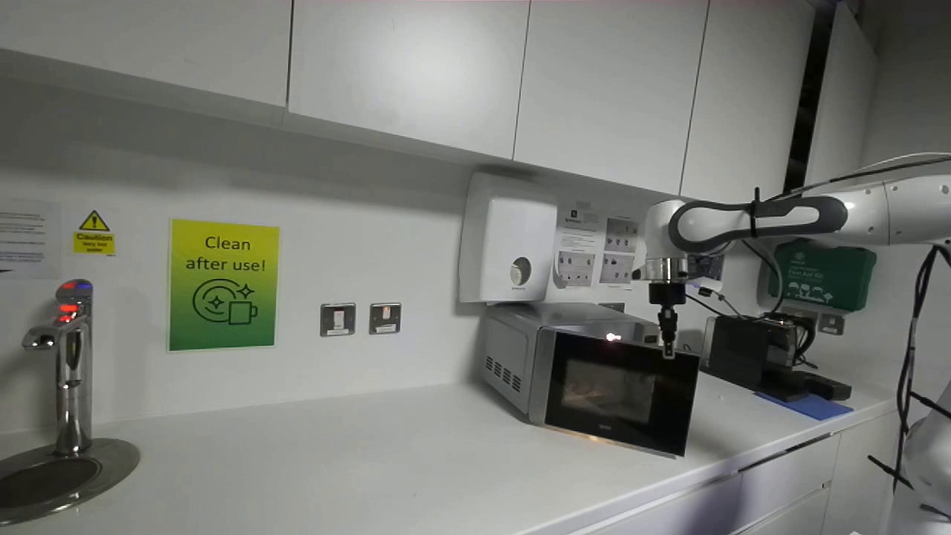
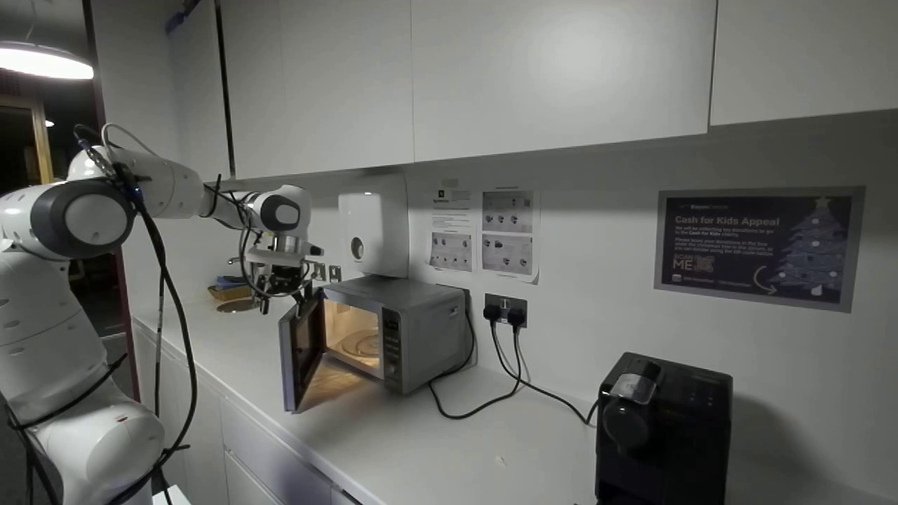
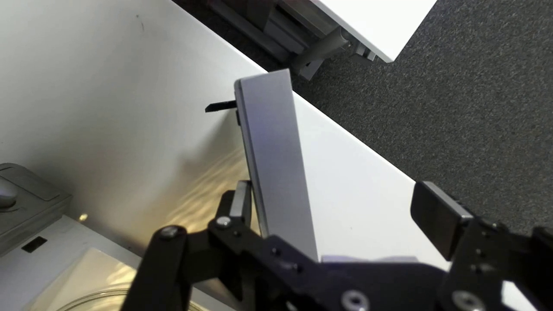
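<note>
The counter (image 2: 449, 456) bears the microwave (image 2: 431, 344), mid-frame in an exterior view, its door (image 2: 303, 351) open at left. Low in the wrist view, the gripper (image 3: 332, 198), spread wide, straddles the door's top, one finger (image 3: 239, 205) placed where it could bear on the inner face. Right of the microwave is a socket (image 2: 504, 303); a latch (image 3: 221, 106) juts inward, a possible obstacle.

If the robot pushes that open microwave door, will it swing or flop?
Probably stiff: the microwave door looks like a flat, thick panel. It'll likely swing, since one side joins the microwave. Its shiny dark window might be glass, so possibly fragile.
</note>
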Motion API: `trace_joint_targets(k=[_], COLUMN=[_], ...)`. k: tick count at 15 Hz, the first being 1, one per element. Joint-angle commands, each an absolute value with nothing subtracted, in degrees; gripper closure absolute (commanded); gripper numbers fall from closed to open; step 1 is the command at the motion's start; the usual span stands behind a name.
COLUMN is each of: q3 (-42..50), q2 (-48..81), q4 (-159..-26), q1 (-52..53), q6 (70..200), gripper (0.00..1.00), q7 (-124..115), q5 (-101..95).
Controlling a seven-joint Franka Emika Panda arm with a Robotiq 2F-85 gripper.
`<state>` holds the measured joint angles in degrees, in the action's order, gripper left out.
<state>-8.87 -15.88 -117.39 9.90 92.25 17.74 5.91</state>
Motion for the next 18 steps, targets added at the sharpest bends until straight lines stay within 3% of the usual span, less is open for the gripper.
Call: trace_joint_targets(k=[1,18], q3=[-9.10,-11.23], q2=[-16.26,-14.07], q4=[-117.06,-115.85], q1=[10.55,10.94], q6=[90.26,89.70], gripper=[0.00,0.00], q7=[15.66,6.60], q5=[5.62,5.06])
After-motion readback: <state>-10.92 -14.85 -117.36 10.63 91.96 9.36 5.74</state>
